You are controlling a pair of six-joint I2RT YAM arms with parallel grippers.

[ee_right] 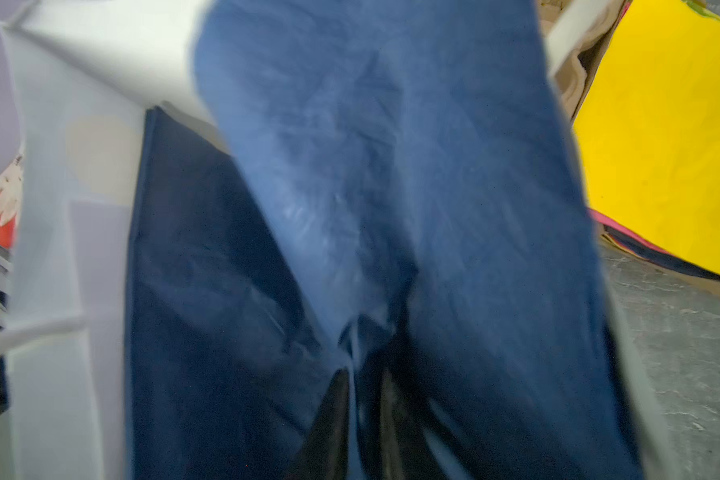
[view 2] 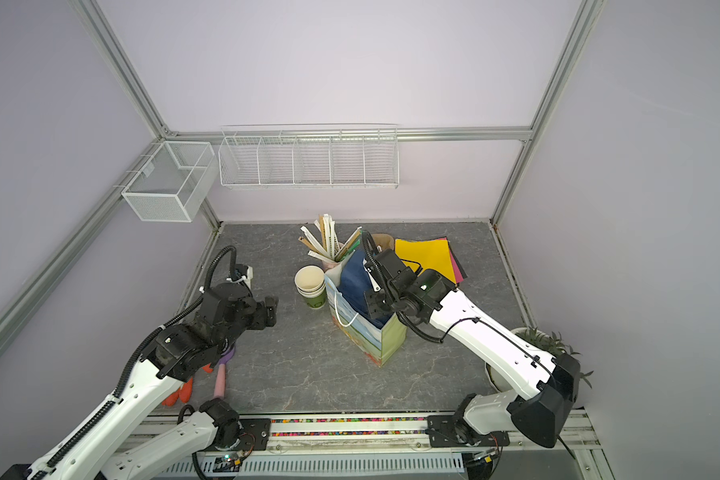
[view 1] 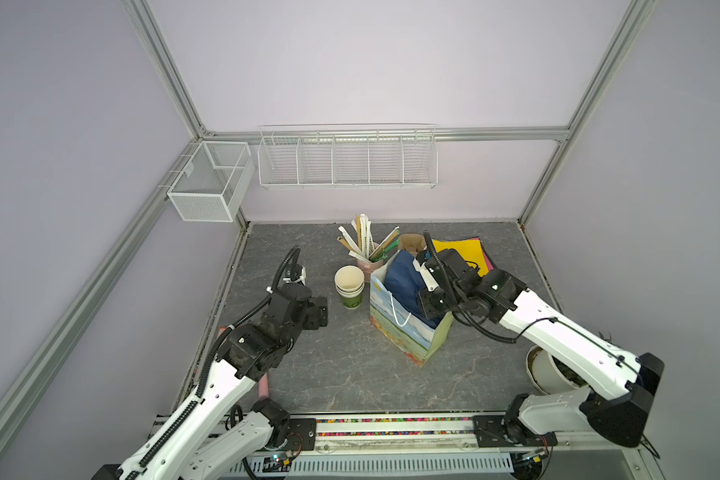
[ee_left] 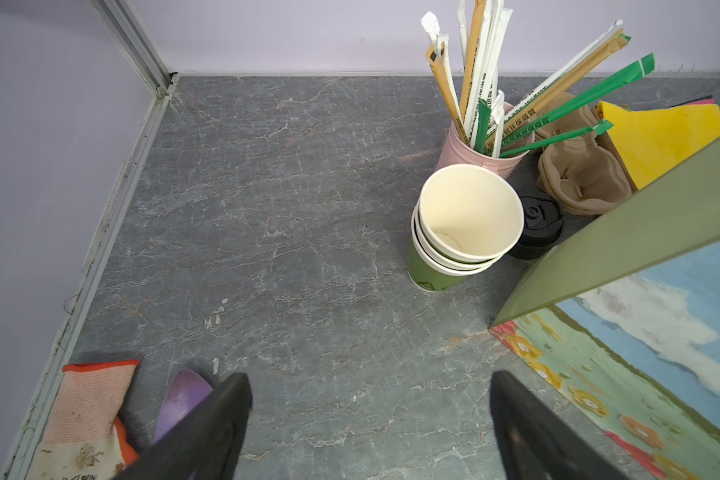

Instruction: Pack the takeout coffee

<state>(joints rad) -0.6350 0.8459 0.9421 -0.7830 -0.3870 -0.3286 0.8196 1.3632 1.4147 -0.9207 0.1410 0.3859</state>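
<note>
Bag (view 1: 395, 332) encloses right fingers (ee_right: 329, 419), grip unclear; left fingers (ee_left: 208, 424) spread wide, empty.

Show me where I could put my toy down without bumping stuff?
Bare tabletop lies between the gift bag and the front rail, and left of the cup stack toward the back corner. It's crowded behind the bag: straw holder, yellow paper.

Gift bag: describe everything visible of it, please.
The gift bag stands upright and open on the grey table, beside the cup stack without touching it. Glossy paper by the look: painted sky, clouds and flowers on its broad face, olive-green narrow side, white cord handle. Dark blue tissue paper fills its mouth, where the right pincer reaches in.
</note>
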